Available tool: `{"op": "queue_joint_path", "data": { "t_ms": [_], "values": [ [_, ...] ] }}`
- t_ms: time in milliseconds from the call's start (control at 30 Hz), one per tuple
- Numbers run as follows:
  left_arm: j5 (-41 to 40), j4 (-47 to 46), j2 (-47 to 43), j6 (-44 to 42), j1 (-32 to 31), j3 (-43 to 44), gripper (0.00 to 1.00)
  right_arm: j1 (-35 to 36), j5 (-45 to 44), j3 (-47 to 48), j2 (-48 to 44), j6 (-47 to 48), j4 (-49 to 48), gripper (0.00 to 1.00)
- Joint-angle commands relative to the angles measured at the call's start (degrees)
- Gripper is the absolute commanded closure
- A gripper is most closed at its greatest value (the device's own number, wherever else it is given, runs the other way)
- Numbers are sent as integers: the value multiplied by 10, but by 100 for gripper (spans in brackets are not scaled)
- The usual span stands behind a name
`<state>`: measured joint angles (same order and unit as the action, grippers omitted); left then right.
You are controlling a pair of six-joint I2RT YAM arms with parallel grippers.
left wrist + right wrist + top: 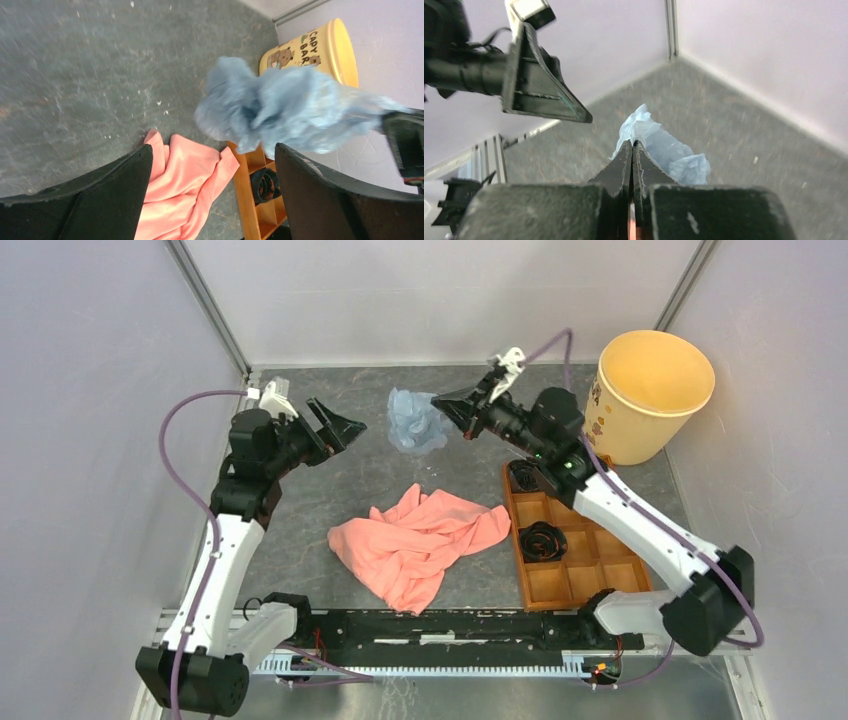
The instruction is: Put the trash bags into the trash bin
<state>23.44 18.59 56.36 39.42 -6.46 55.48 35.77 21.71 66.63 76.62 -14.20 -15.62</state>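
Right wrist: right end effector (632, 146) pinches the blue trash bag (668, 152).
Left end effector (338, 424) gapes, empty, nearby.

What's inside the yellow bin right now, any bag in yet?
The trash bin shows only bare yellow inner wall, no bag; its near rim hides part of the bottom. The blue bag is outside it, pinched in the shut jaws of the right gripper.

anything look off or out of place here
The salmon cloth lies crumpled mid-table, one corner against the wooden tray. Otherwise nothing: the bin stands upright and the right tool pinches the blue bag.
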Motion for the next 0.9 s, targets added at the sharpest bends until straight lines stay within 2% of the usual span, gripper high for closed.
{"op": "queue_joint_path", "data": {
  "t_ms": [0, 67, 167, 233, 300, 367, 467, 567, 667, 800, 867],
  "values": [
    [-41, 33, -29, -52, 2, 36, 1, 0, -140, -70, 10, 18, -32, 99],
    [-25, 34, -29, -45, 2, 24, 1, -8, -178, -35, 78, -9, 62, 99],
    [6, 29, -28, -29, 2, -2, 1, 6, -103, 67, 174, 7, 196, 99],
    [19, 24, -33, -23, 2, -18, 0, 49, -166, 105, 160, 59, 215, 99],
    [21, 24, -39, -22, 2, -25, 0, 85, -204, 106, 125, 98, 180, 99],
    [24, 25, -41, -20, 1, -27, 0, 88, -213, 91, 101, 100, 140, 99],
    [37, 16, -42, -7, 2, -36, 0, 83, -238, 99, 122, 98, 154, 99],
    [94, -37, -42, 31, -1, -67, 0, 76, -193, 116, 151, 62, 196, 100],
    [134, -104, -35, 74, -16, -98, 5, 75, -130, 65, 129, 18, 111, 100],
    [110, -113, -28, 85, -44, -103, 12, 73, -96, 23, 112, -33, 27, 100],
    [93, -113, -33, 93, -48, -107, 14, 74, -137, 23, 107, -23, 45, 100]
  ]
}}
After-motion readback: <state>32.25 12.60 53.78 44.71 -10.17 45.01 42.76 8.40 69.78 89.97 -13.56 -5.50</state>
